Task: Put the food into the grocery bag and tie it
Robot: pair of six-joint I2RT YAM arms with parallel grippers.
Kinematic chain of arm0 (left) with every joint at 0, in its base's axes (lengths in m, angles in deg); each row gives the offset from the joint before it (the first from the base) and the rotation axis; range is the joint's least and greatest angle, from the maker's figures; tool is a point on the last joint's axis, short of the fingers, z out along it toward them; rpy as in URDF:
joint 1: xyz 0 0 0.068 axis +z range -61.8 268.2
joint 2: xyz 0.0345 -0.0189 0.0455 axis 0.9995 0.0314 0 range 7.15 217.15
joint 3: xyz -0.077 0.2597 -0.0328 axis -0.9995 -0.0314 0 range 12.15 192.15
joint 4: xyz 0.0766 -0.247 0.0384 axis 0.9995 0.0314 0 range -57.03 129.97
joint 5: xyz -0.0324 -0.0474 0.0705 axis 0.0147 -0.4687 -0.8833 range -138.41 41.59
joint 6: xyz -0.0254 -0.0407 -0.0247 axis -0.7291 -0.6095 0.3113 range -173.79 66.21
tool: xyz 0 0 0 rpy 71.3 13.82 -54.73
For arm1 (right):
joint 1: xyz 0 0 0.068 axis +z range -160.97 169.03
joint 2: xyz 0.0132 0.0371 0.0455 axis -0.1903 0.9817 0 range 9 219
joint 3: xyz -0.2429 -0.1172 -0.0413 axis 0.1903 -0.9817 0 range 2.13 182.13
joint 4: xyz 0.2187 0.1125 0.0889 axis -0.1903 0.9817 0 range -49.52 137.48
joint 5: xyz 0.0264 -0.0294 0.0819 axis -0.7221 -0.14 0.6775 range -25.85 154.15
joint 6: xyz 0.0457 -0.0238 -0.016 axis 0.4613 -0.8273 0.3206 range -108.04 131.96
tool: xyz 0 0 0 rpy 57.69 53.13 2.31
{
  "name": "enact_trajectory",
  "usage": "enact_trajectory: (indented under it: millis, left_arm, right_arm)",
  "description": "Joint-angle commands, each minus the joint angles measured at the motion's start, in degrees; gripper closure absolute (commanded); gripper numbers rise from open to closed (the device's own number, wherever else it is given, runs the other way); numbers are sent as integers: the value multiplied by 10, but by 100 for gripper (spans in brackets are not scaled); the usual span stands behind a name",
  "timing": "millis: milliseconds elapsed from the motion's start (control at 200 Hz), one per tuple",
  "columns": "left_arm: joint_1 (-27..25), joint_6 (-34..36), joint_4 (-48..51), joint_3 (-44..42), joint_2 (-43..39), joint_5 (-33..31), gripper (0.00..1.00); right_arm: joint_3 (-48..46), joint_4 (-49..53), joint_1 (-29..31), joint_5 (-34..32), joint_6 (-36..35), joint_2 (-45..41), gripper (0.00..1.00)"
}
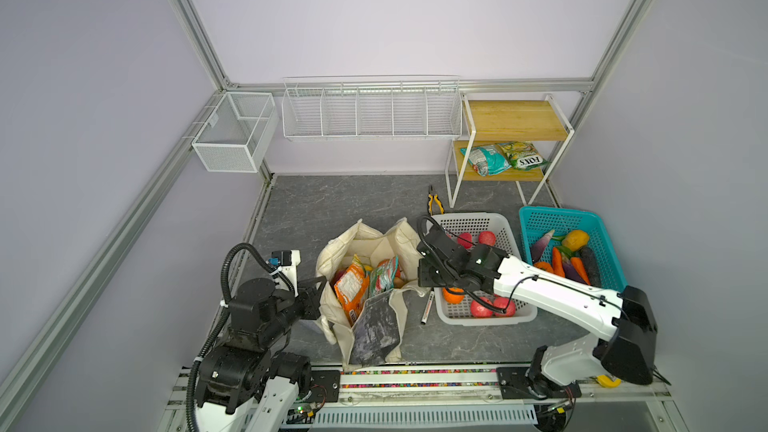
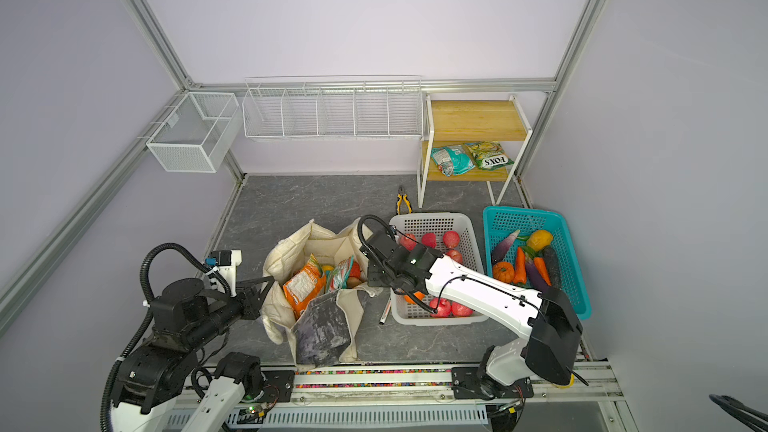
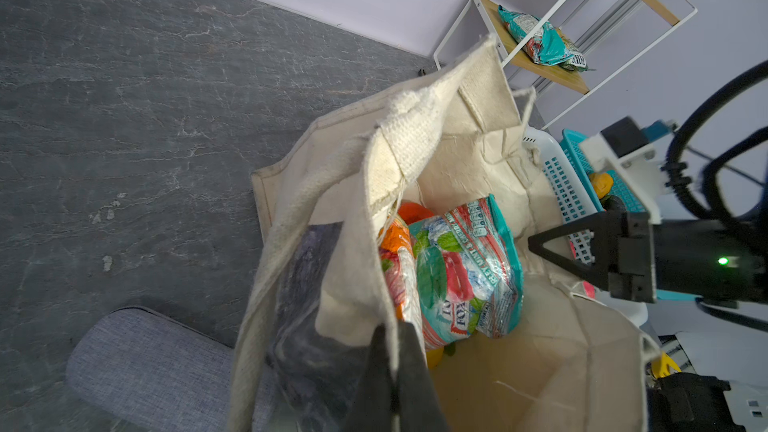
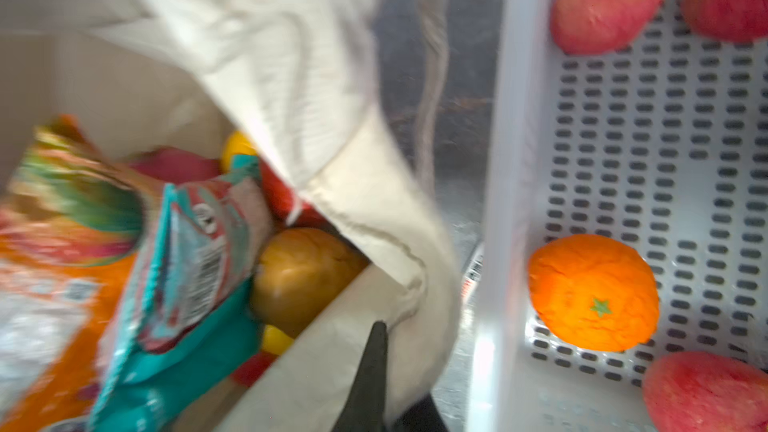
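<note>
Left fingers (image 3: 411, 376) and right fingers (image 4: 370, 367) are clamped on opposite rims of the bag (image 1: 361, 234), which stands on the surface (image 1: 332, 209) holding packets (image 1: 351, 288) and fruit (image 4: 303, 272), so packing seems partly done, with an orange (image 1: 452, 296) and apples (image 1: 486, 307) left in the basket (image 1: 478, 320), more packets (image 1: 484, 160) on the far shelf (image 1: 515, 118), and tying undone.

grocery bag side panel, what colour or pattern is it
Dark grey marbled panel on the cream grocery bag, clearest in a top view.
</note>
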Motion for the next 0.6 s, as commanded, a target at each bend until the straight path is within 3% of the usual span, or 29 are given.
enact_trajectory:
  millis: [0, 100, 185, 355, 595]
  left_arm:
    - [-2, 14, -10, 27, 14, 20, 100]
    - [-2, 15, -11, 79, 42, 24, 100]
    - [-2, 14, -18, 129, 74, 29, 100]
    - [-2, 11, -49, 151, 139, 58, 100]
    - [-2, -3, -83, 143, 164, 73, 100]
  right_arm:
    - [154, 59, 41, -17, -57, 38, 93]
    - [289, 125, 66, -35, -84, 95, 93]
    - [352, 166, 77, -46, -94, 126, 93]
    - [368, 171, 79, -56, -101, 146, 93]
    - [398, 197, 72, -80, -118, 162, 93]
